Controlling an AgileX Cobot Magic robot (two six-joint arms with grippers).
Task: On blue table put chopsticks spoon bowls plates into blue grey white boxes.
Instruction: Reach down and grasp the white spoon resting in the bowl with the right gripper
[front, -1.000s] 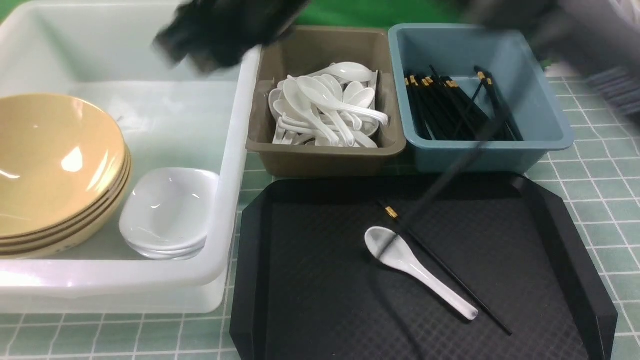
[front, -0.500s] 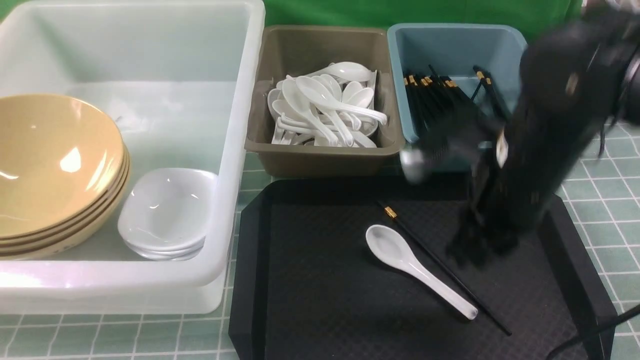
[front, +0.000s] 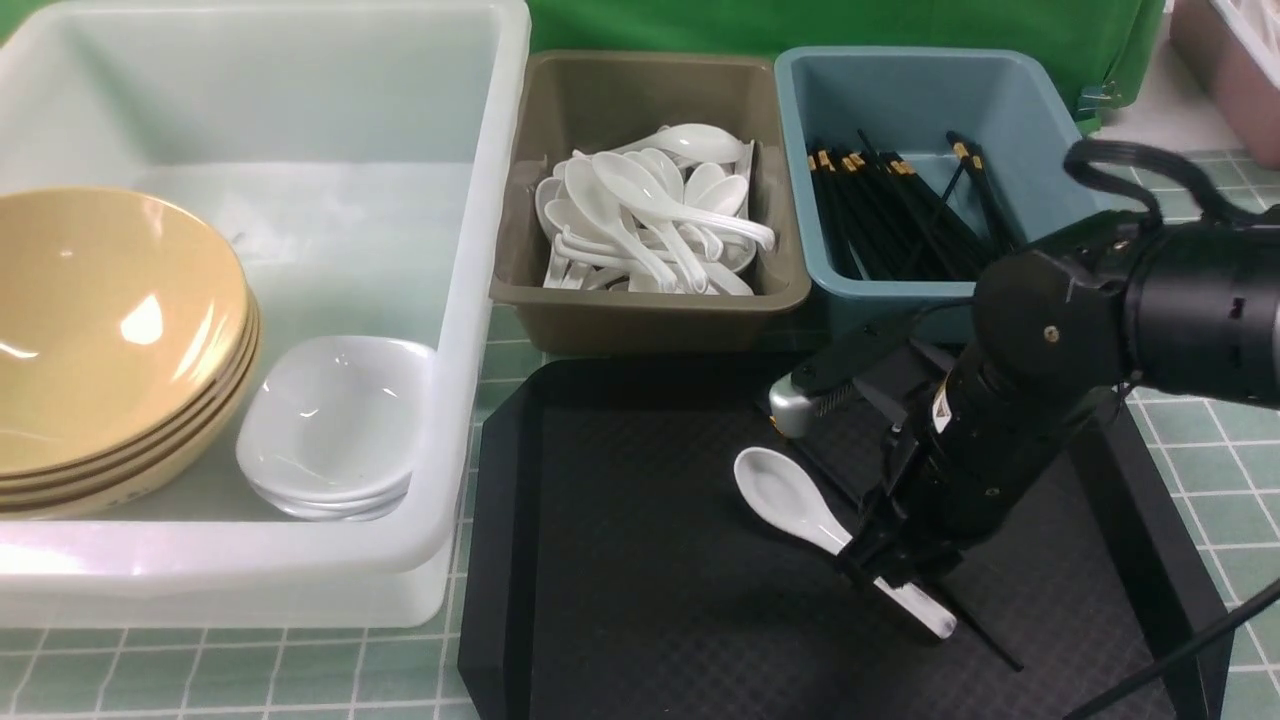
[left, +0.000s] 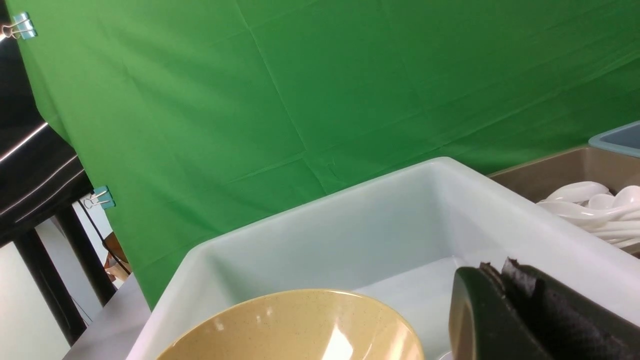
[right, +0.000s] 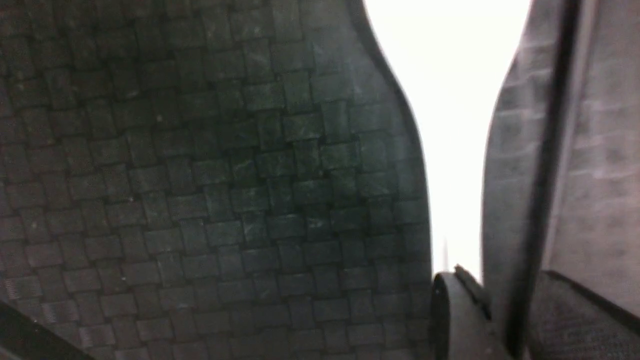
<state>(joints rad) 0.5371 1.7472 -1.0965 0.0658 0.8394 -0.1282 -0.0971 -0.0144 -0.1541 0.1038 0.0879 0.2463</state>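
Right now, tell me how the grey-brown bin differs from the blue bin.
The grey-brown bin is dull brown, the blue bin dusty blue. The grey-brown bin holds heaped white spoons; the blue bin holds black chopsticks with gold bands. The grey-brown bin shows whole; the right arm hides the blue bin's near corner. Both are rectangular, similar in size, side by side behind the black tray.

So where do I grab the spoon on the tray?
Probably take the spoon by its handle, from straight above, jaws across its narrow width: it lies flat, and the scoop is wide and glossy. A chopstick lies close alongside, so mind that.
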